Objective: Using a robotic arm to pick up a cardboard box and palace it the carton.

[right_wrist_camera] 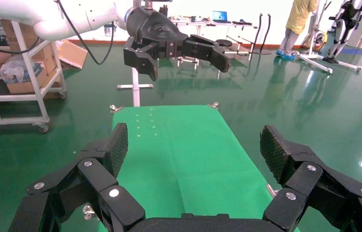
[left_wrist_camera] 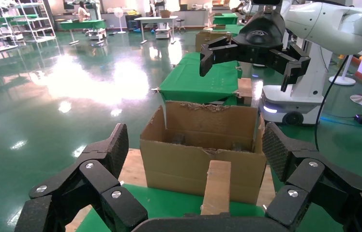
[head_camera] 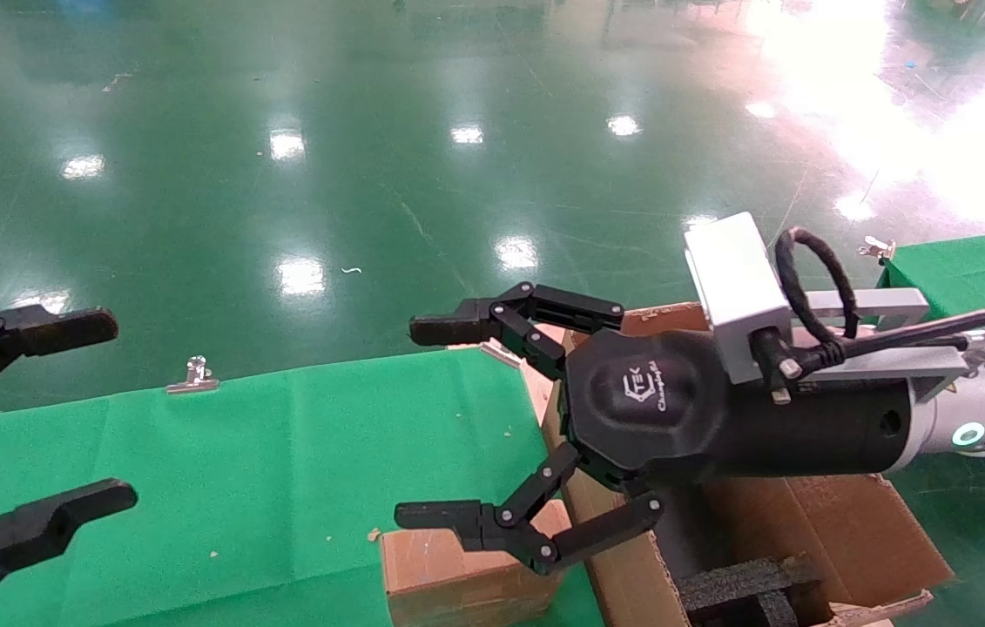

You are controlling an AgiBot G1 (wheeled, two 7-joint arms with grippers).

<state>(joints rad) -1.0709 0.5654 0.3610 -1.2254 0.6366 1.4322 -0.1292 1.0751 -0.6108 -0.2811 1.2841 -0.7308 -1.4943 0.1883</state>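
Observation:
The small brown cardboard box [head_camera: 457,575] lies on the green cloth table [head_camera: 283,453] against the carton's near wall; the left wrist view shows it edge-on [left_wrist_camera: 216,188]. The large carton [head_camera: 814,531] stands at the right with black foam [head_camera: 745,583] inside, and its ragged flaps show in the left wrist view [left_wrist_camera: 198,159]. My right gripper [head_camera: 409,422], on the white arm, is open and empty, held high above the table top. It also shows far off in the left wrist view [left_wrist_camera: 247,72]. My left gripper [head_camera: 122,411] is open and empty at the far left.
Metal clips [head_camera: 193,376] pin the cloth at the table's far edge. A second green-covered table [head_camera: 971,270] stands at the right beyond the carton. Glossy green floor lies past the tables. The right wrist view shows bare cloth [right_wrist_camera: 179,154] and the left gripper [right_wrist_camera: 184,63] beyond it.

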